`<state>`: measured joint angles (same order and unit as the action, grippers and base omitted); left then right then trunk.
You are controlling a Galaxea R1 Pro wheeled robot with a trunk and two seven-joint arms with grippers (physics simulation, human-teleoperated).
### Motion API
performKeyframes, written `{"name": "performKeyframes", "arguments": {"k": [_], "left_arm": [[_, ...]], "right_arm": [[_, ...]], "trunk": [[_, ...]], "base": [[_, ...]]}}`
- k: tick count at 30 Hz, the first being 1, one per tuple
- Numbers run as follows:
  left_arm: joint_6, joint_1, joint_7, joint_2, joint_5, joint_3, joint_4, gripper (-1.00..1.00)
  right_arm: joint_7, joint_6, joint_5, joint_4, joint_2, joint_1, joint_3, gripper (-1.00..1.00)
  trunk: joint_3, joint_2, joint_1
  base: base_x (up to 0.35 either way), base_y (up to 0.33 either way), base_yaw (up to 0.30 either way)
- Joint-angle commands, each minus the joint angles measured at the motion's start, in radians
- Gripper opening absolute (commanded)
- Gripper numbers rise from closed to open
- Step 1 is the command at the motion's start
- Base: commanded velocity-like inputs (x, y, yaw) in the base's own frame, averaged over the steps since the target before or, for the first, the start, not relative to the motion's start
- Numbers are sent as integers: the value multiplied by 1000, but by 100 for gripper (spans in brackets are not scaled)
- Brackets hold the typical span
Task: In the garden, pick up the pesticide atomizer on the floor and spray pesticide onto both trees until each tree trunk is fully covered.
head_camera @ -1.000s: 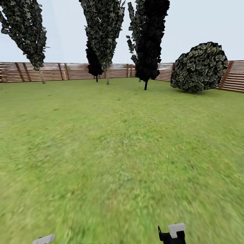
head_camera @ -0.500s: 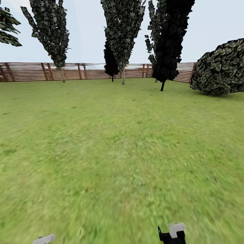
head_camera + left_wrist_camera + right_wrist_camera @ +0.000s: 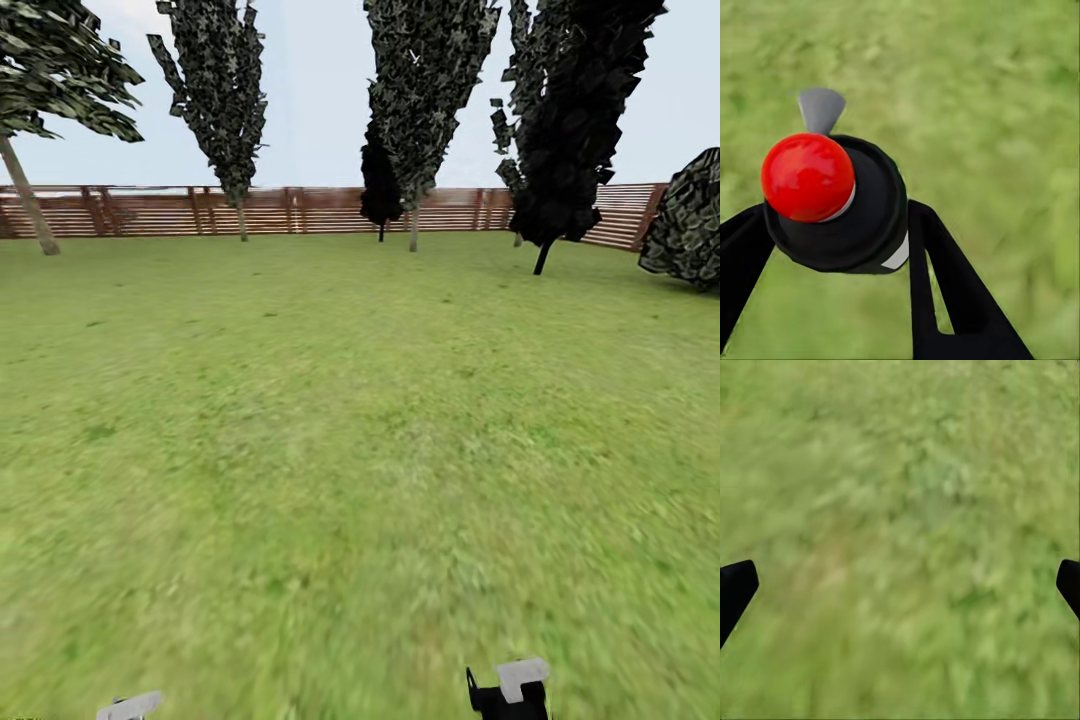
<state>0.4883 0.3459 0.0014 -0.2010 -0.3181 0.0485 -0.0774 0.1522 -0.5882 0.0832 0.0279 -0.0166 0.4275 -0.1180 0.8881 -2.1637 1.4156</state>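
My left gripper [image 3: 836,217] is shut on the pesticide atomizer [image 3: 847,210], a dark bottle with a red top [image 3: 808,177] and a grey nozzle, held over the grass. Over blurred grass my right gripper [image 3: 904,581] is open with nothing between its black fingers [image 3: 736,585]. Parts of both arms sit at the head view's lower edge, left [image 3: 128,706] and right [image 3: 510,690]. The garden floor [image 3: 360,450] is a wide green lawn. At the far left stands a tree with a bare tan trunk [image 3: 28,205] and a ragged green crown. Pesticide is out of view.
A reddish-brown slat fence [image 3: 300,210] closes the lawn at the back. Narrow grey-green trees [image 3: 215,90] [image 3: 425,90] and black ones [image 3: 575,130] stand before it. A round bush [image 3: 690,225] sits at the right edge.
The head view has swung left, so the fence, trees and bush have slid right. The tan-trunked tree has come in at the left. Both arms keep their places in the view.
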Motion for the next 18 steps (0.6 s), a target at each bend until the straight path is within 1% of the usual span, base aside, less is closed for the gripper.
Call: {"name": "performKeyframes", "arguments": {"k": [1, 18], "left_arm": [[3, 1, 0, 0, -6, 5, 1, -100], [4, 1, 0, 0, -6, 4, 1, -100]], "right_arm": [[10, -1, 9, 0, 0, 1, -5, 100], [10, 0, 9, 0, 0, 1, -6, 100]], "trunk": [[1, 0, 0], [1, 0, 0]], "base": [[282, 204, 285], [282, 205, 285]]}}
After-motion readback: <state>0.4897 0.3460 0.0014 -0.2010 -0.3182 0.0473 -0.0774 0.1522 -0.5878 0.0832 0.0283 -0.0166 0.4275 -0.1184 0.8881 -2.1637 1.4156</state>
